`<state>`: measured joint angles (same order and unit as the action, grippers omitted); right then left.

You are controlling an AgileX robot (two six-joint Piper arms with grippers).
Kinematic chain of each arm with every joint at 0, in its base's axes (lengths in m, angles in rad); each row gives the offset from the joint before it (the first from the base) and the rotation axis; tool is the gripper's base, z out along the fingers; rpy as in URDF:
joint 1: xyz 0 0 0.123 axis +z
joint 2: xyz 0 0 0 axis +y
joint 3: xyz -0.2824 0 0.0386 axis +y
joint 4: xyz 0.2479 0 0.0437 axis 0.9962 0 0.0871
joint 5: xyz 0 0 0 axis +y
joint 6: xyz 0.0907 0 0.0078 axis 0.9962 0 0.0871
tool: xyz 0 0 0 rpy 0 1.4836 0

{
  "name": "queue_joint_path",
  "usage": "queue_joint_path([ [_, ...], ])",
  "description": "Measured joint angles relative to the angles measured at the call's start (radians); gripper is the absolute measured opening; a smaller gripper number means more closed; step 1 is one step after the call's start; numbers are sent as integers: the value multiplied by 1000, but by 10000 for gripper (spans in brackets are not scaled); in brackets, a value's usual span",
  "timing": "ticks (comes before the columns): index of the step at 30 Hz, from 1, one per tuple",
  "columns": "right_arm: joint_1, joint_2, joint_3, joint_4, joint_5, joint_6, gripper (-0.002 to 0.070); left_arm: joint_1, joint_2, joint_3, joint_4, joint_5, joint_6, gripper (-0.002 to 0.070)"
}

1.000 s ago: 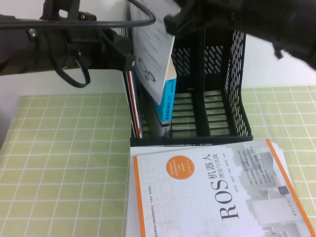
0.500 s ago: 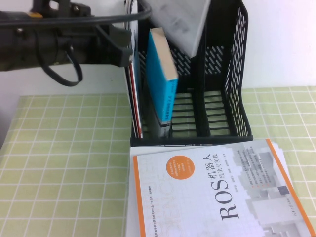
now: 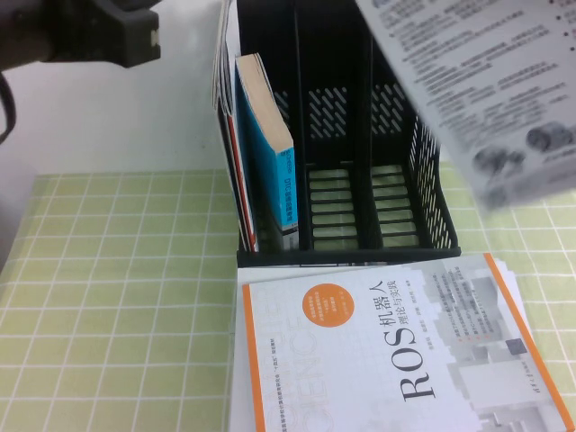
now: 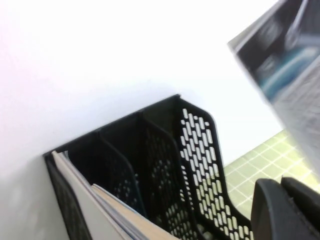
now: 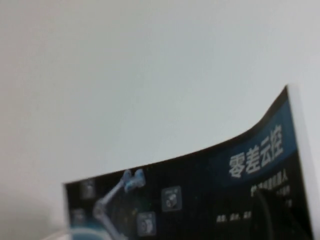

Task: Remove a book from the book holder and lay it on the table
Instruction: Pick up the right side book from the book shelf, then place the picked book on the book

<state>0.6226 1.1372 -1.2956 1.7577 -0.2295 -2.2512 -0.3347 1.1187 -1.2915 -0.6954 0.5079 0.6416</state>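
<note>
The book point(image 3: 477, 90), thin, large and white with printed text, hangs tilted in the air above the right side of the book holder point(image 3: 423, 180), clear of it. My right gripper point(image 5: 267, 217) is shut on the book; it is out of the high view, and in the right wrist view the book's dark printed side point(image 5: 200, 195) fills the space before it. The left arm point(image 3: 90, 31) is drawn back at the upper left, away from the rack. My left gripper point(image 4: 287, 210) is shut and holds nothing, hovering to the left of the holder point(image 4: 195, 150). The table point(image 3: 117, 297) has green checks.
A thick blue book point(image 3: 270, 157) and thin red-and-white volumes point(image 3: 229, 144) stand in the holder's left compartment; the other two compartments hold nothing. A white orange-edged ROS book point(image 3: 396, 351) lies flat on the table just in front of the rack.
The thin white book has come up out of the rack and swung right. The left arm has pulled back leftward. The blue book now leans left in its compartment.
</note>
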Motion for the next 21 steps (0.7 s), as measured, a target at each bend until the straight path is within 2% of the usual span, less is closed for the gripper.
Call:
queue_joint_path([
  [13,0,-136,137,-25,380,376,25,0,-8,0,2,53,-45,-3],
  [17,0,-139,137,-294,573,520,25,0,-8,0,4,62,-46,-3],
  [21,0,-133,137,-723,830,803,25,0,-8,0,6,70,-48,-3],
])
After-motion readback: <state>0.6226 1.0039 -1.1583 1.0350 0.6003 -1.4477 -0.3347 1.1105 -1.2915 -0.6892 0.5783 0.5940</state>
